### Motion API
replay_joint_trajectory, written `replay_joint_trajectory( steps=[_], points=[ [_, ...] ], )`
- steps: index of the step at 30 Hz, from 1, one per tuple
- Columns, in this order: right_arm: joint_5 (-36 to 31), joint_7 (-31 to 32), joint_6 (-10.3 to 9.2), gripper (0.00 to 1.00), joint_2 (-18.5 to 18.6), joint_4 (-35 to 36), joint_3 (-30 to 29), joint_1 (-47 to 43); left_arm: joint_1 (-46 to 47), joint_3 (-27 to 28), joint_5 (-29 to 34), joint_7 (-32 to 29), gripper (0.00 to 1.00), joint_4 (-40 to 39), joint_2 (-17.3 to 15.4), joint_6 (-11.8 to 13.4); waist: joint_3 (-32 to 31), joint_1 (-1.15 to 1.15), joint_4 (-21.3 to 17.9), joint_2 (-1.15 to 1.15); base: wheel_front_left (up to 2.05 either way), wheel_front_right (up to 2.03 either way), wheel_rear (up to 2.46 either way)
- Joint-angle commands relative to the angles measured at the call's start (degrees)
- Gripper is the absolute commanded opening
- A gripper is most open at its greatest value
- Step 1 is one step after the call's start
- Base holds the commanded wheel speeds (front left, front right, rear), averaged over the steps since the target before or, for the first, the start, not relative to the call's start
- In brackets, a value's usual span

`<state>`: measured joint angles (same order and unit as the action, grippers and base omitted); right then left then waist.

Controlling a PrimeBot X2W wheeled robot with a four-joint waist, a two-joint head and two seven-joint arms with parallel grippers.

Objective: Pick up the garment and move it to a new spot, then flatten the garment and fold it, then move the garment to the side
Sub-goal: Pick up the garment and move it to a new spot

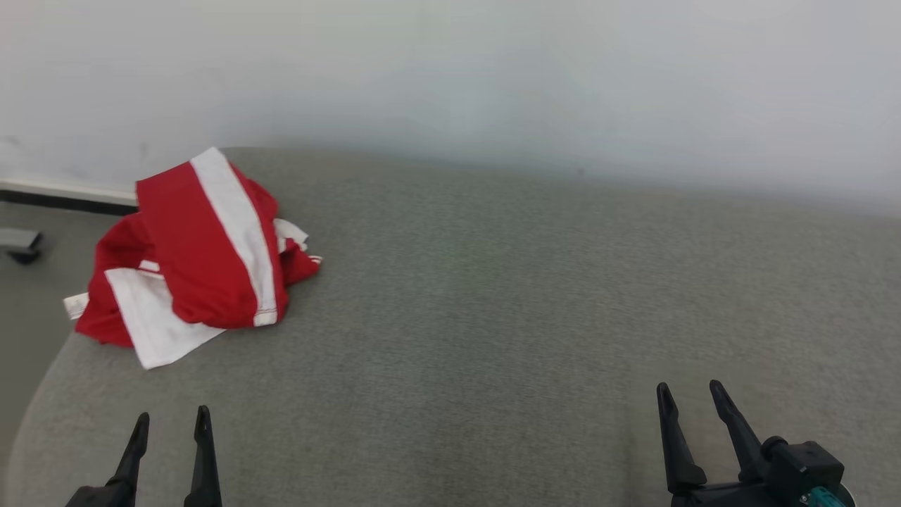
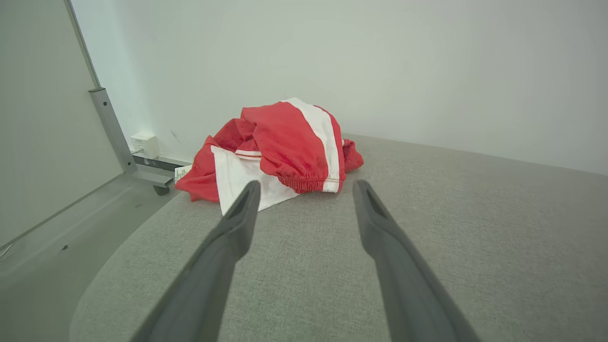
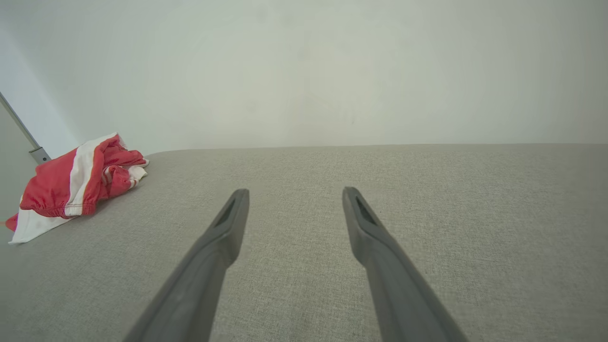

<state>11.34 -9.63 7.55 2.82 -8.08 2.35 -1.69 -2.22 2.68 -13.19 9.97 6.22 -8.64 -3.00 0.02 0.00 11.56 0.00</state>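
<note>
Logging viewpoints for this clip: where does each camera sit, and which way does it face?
Head view: on the head, looking forward and down over the grey cushioned surface toward the wall; left gripper lower left, right gripper lower right, both open.
Left wrist view: on the left wrist, aimed along its fingers at the crumpled red-and-white garment.
Right wrist view: on the right wrist, aimed across the surface toward the wall, own fingers below.
Shared: all three show the garment.

Left tool and right tool have slim, tapering black fingers; a teal fitting marks the right one's base.
</note>
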Motion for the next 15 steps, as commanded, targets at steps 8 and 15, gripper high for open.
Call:
replay_joint_trajectory(
  steps=[8, 15],
  points=[
    [0.95, -0.47, -0.12, 1.00, 0.12, -1.10, 0.67, -0.71, -1.20, -0.01, -0.20, -0.71, 1.00, -0.53, -0.63, 0.89, -0.92, 0.00, 9.05, 0.00, 0.00, 0.00, 0.00],
    [0.88, -0.45, -0.12, 1.00, 0.12, -1.60, 1.26, -0.46, -1.65, 0.29, -0.37, -0.57, 1.00, -0.74, -0.81, 1.73, -0.91, 0.00, 13.15, 0.00, 0.00, 0.00, 0.00]
  ],
)
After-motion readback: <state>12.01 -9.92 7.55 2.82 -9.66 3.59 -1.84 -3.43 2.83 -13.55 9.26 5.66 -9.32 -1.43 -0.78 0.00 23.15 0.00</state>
